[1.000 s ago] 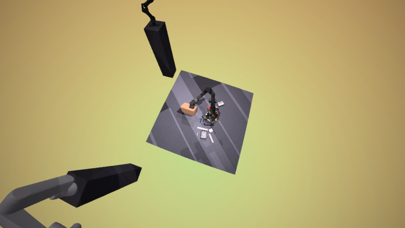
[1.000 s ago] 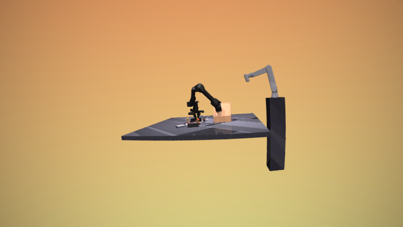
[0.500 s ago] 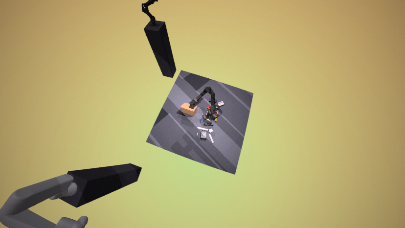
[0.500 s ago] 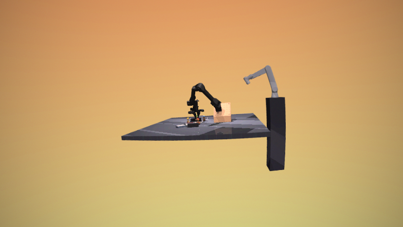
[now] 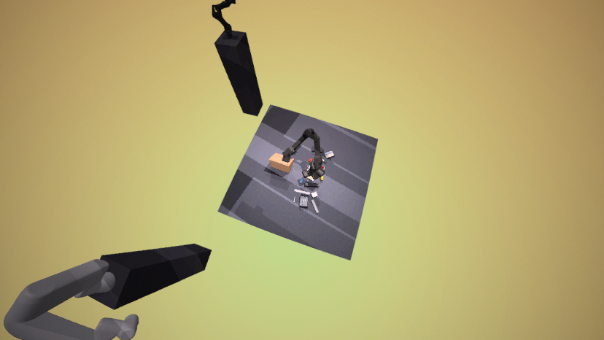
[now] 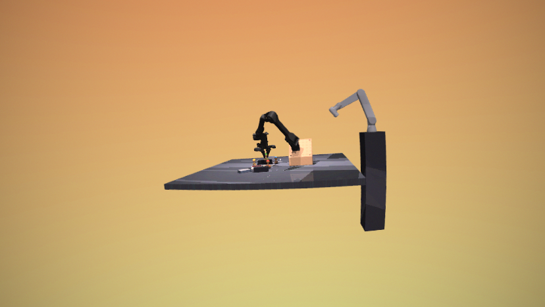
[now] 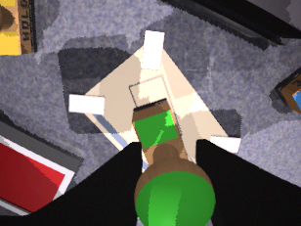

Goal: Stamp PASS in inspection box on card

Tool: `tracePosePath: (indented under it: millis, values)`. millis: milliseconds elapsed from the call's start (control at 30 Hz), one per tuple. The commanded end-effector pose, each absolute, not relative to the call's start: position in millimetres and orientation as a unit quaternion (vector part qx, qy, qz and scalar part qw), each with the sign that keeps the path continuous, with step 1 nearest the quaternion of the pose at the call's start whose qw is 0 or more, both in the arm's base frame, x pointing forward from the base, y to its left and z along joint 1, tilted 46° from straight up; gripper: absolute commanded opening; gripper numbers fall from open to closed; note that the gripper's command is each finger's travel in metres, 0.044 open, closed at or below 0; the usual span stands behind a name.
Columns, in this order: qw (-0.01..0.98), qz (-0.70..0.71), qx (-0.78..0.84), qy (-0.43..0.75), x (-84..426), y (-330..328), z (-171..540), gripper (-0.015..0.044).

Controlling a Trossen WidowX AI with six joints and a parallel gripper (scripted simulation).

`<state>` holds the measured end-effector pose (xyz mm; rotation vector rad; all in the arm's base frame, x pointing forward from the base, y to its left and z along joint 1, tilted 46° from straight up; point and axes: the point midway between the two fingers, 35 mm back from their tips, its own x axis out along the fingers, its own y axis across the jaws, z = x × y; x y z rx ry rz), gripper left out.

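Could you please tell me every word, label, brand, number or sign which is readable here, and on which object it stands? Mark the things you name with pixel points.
"HOLD": dark letters on the side of the wooden stamp with a yellow label (image 7: 11,42).
At the right edge of the wrist view, the stamp with a blue label (image 7: 291,93) shows a dark mark, cut off, not readable.
On the card (image 7: 114,79), no word is readable.
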<state>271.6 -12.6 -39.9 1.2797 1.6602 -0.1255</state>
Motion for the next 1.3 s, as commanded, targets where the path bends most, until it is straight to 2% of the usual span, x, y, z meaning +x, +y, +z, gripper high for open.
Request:
tracePosePath:
  millis: [0, 533, 1267]
  values:
    - [0.501, -0.053, 0.528, 0.684, 273, -20, -34, 0.0]
    - [0.501, -0.052, 0.528, 0.684, 271, -36, -21, 0.0]
    - [0.504, -0.053, 0.526, 0.683, 308, -106, -82, 0.0]
